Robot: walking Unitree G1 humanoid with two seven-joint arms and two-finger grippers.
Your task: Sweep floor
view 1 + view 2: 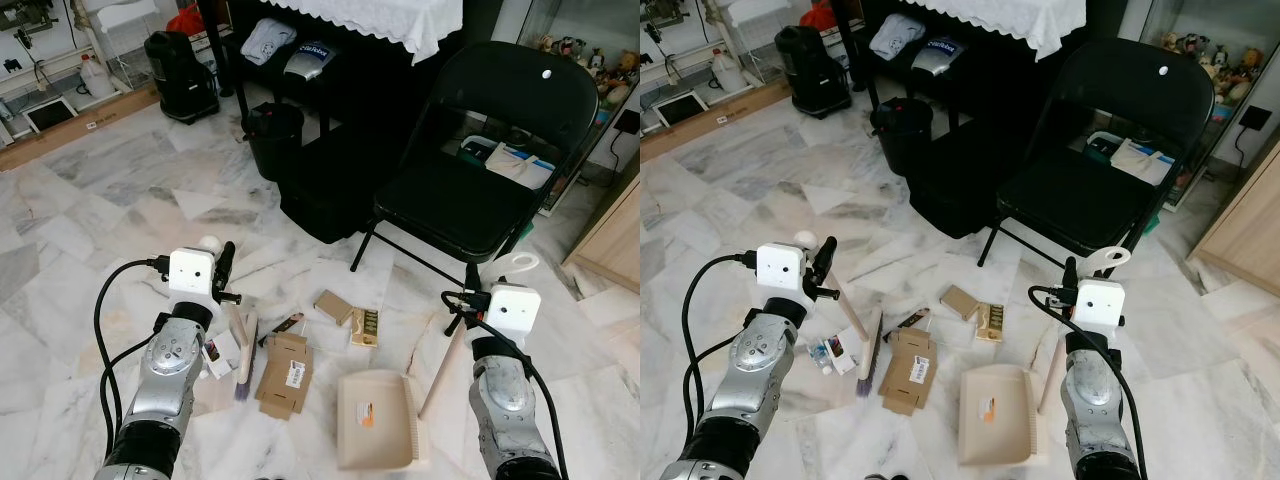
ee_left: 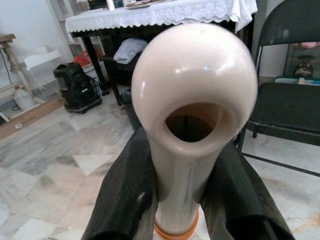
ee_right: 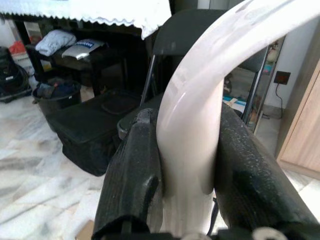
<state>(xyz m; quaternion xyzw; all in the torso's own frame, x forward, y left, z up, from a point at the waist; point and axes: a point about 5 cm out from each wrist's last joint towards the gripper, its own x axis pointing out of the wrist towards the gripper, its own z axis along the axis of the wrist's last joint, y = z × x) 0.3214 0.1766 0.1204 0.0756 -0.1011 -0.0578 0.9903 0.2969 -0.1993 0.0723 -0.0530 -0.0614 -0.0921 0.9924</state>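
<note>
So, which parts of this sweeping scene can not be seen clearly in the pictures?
- Broom: in the left wrist view the handle end fills the middle, so the bristles are hidden.
- Dustpan: in the right wrist view the pan itself is hidden behind the handle and the black fingers.
- Small packets by the left arm, head views: print too small to read.
- Items under the table, head views: too dark to name.

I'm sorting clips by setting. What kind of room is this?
Probably a lived-in home room: marble tile floor, a black folding chair, and a table with a white lace cloth and folded clothes beneath.
</note>
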